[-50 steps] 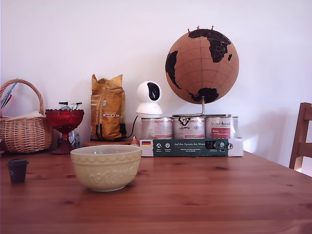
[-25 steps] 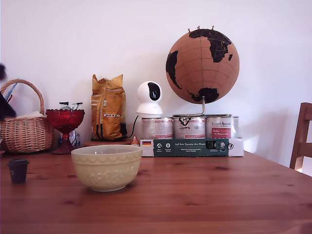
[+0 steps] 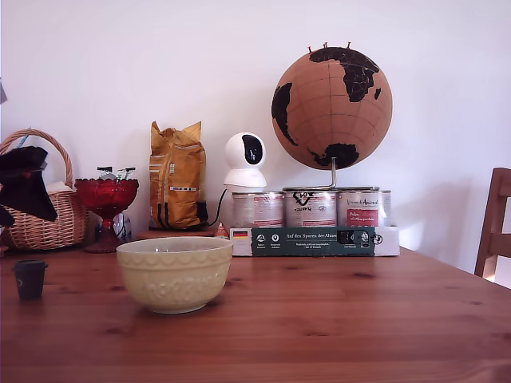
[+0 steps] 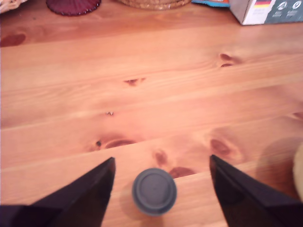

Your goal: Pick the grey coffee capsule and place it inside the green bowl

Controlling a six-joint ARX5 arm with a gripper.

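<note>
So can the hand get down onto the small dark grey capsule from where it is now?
Probably yes. The hand is open, and in the wrist view the small dark grey capsule sits between its fingers on bare wooden table. The pale green ceramic bowl stands apart, out of the way.

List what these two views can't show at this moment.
- Gripper: exterior view's left edge cuts it off; only a dark part shows.
- Green bowl: inside hidden by its rim in the exterior view; only a blurred sliver in the wrist view.
- Grey coffee capsule: blurred in the wrist view, small in the exterior.
</note>
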